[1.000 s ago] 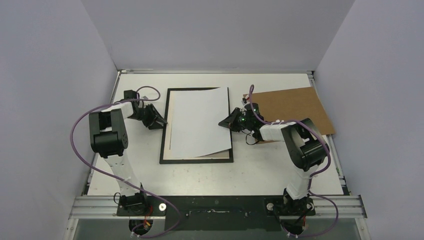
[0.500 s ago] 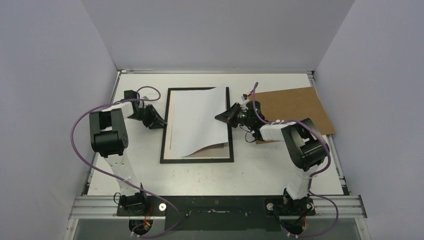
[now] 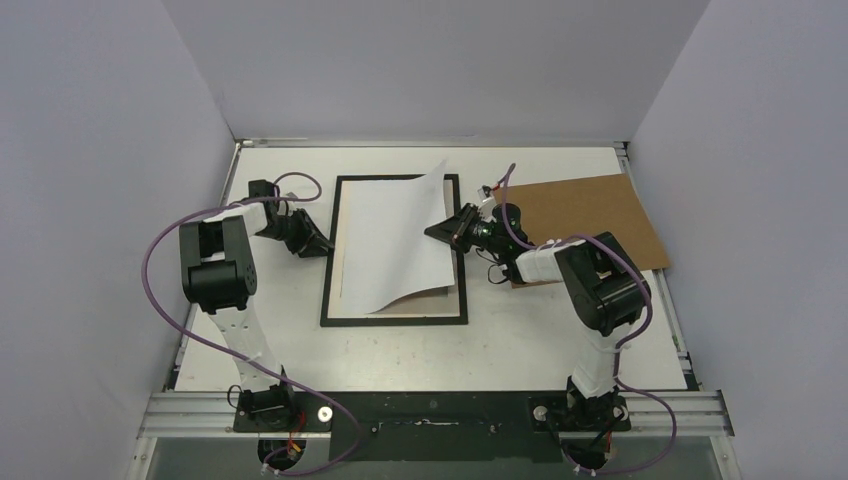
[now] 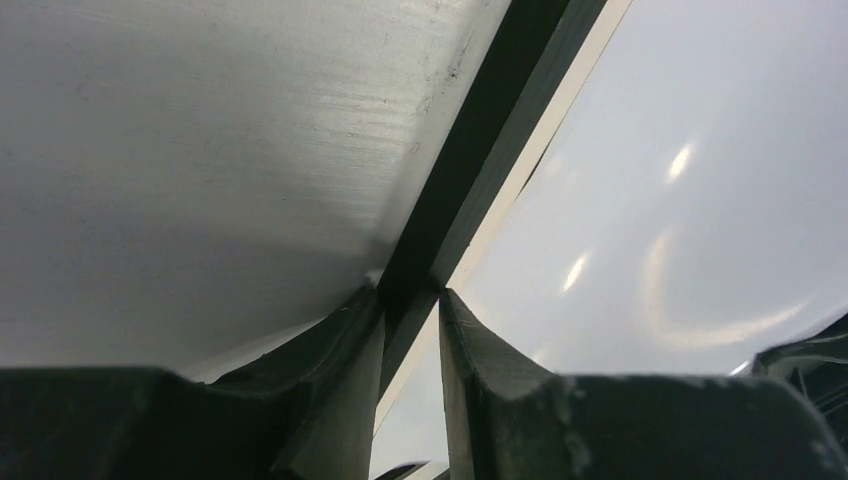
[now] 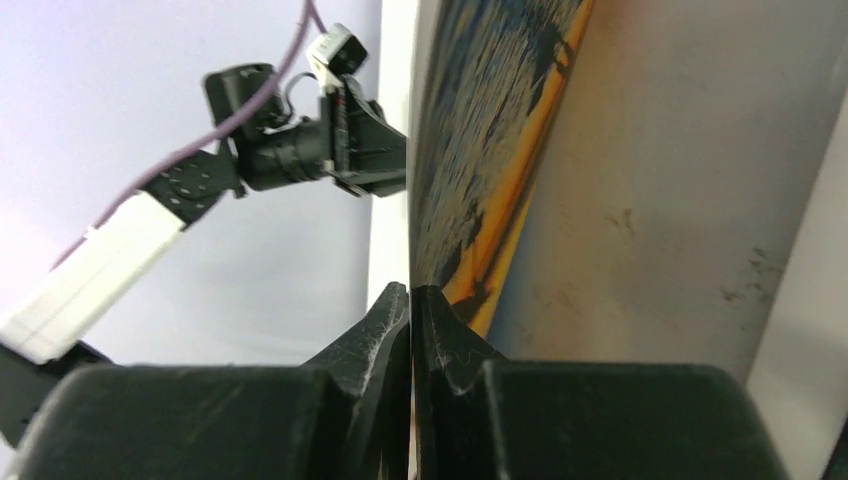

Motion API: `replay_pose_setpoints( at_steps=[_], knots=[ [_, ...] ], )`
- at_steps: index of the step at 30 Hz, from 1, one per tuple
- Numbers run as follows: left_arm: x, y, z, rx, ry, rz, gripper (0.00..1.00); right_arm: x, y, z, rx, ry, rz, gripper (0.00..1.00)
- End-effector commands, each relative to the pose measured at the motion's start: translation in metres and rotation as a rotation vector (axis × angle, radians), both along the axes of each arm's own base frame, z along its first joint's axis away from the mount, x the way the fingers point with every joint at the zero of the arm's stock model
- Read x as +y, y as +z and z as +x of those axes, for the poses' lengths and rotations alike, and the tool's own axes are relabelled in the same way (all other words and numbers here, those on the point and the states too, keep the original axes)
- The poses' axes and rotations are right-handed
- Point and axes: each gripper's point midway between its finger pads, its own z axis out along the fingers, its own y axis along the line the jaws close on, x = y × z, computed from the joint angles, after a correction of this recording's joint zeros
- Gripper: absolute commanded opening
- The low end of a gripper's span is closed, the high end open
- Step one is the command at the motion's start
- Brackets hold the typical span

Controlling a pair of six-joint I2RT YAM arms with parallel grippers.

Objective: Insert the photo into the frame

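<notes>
White scuffed table (image 3: 300,350), pale grey walls (image 3: 430,70); frame (image 3: 395,321), photo (image 3: 390,240) centre.

Photo (image 5: 485,160) orange-blue print, white back; frame (image 3: 395,320) black.

From above we see soft, even overhead light: the white table (image 3: 400,355) is bright, the walls (image 3: 430,70) are a flat pale lilac, and only faint shadow lies under the lifted edge of the photo (image 3: 390,240). In the left wrist view the left gripper (image 4: 410,300) is a dark, blurred mass, the frame (image 4: 480,170) is crisper, and streaks of glare cross the photo's glossy back. In the right wrist view the right gripper (image 5: 412,295) is dim and unfocused, the left arm (image 5: 120,240) sharper.
</notes>
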Motion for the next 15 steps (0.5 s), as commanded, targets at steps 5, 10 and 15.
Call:
replay_pose_setpoints(
  at_steps=[5, 10, 15],
  knots=[
    [0.004, -0.014, 0.000, 0.018, -0.023, 0.041, 0.26, 0.006, -0.033, -0.013, -0.097, 0.065, -0.146, 0.07],
    [0.004, -0.015, 0.000, 0.022, -0.027, 0.041, 0.26, 0.008, -0.025, -0.011, -0.076, 0.048, -0.086, 0.09],
    [0.003, -0.016, 0.002, 0.019, -0.030, 0.035, 0.26, 0.014, -0.006, -0.008, -0.097, 0.044, -0.015, 0.13]
  ],
)
